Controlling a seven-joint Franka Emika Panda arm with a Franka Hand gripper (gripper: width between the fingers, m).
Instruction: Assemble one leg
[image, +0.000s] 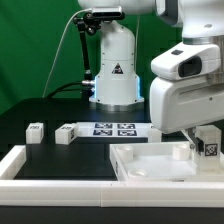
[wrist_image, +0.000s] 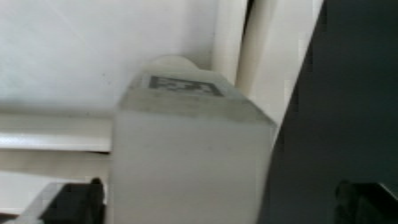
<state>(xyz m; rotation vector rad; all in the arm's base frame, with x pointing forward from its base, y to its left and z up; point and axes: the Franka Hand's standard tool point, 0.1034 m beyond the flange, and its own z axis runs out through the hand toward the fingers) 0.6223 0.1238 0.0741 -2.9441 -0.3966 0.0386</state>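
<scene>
My gripper (image: 206, 138) hangs at the exterior view's right, over the near right corner of the large white tray-like part (image: 140, 172). It is open around one leg (image: 210, 148), a stubby white block with a tag. In the wrist view the leg (wrist_image: 187, 140) leaves a gap before the right dark fingertip (wrist_image: 71, 203) of the gripper (wrist_image: 217, 205). Its tagged end points at the tray-like part's white surface (wrist_image: 80, 60), close to its raised rim (wrist_image: 270, 50). I cannot tell whether the leg touches the part. Two more legs (image: 35, 131) (image: 66, 133) lie on the black table at the exterior view's left.
The marker board (image: 114, 128) lies on the table behind the tray-like part. A long white rail (image: 22, 163) lies along the front left. The arm's white base (image: 114, 65) stands at the back, before a green backdrop.
</scene>
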